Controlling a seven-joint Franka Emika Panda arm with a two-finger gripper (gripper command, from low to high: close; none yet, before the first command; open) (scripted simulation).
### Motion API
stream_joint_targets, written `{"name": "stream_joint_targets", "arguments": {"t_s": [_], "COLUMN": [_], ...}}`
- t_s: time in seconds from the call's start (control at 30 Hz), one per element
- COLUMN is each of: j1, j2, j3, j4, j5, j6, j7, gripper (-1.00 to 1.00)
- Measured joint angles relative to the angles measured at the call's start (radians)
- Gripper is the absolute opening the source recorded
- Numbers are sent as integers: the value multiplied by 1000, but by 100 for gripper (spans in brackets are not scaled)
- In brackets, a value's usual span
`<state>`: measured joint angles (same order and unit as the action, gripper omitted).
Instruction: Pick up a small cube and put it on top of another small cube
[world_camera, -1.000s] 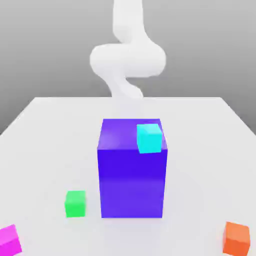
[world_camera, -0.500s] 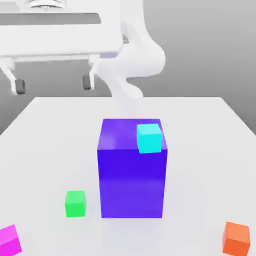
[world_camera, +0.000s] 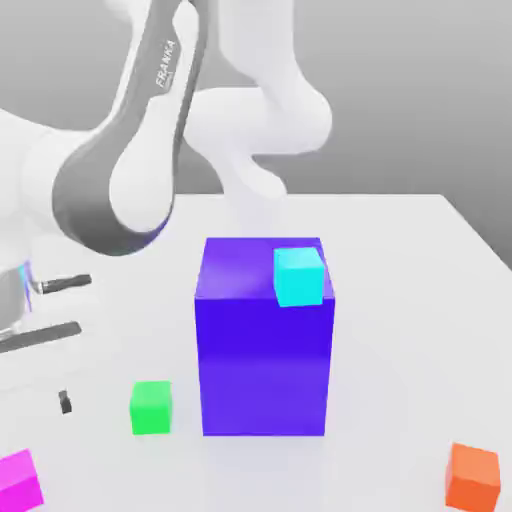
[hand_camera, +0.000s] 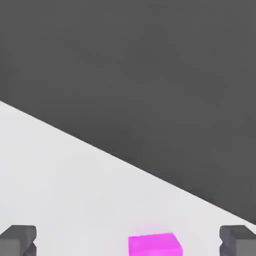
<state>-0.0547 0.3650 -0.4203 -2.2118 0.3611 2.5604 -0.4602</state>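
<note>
At the exterior view's far left the pink cube (world_camera: 20, 480) sits on the counter (world_camera: 400, 260), near its front edge. My gripper (hand_camera: 128, 241) is released, fingers (hand_camera: 19, 239) spread wide with the cube between them, not yet touched. Rightward stand the green cube (world_camera: 150, 407), the blue block (world_camera: 264, 340) and the orange cube (world_camera: 472, 476). I judge an off-centre descent could nudge the cube over the edge.

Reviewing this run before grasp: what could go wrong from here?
1. The magenta cube sits between the open fingers but near the table corner; a nudge could push it off.
2. The green cube and tall blue block stand close by; the arm swinging in could clip them.
</note>
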Motion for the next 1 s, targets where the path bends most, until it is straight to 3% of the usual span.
{"name": "stream_joint_targets", "arguments": {"t_s": [0.2,0.23,0.43,0.6,0.83,1.0], "j1": [-100,-109,-114,-54,5,41], "j2": [207,226,235,95,-128,-304], "j3": [77,89,95,17,-2,-2], "j4": [39,44,47,1,-222,-399], "j5": [62,73,79,-9,-128,-269], "j6": [124,137,141,47,47,76], "j7": [-125,-133,-138,-82,-146,-166], "gripper": [0,-100,-100,-100,-100,-100]}}
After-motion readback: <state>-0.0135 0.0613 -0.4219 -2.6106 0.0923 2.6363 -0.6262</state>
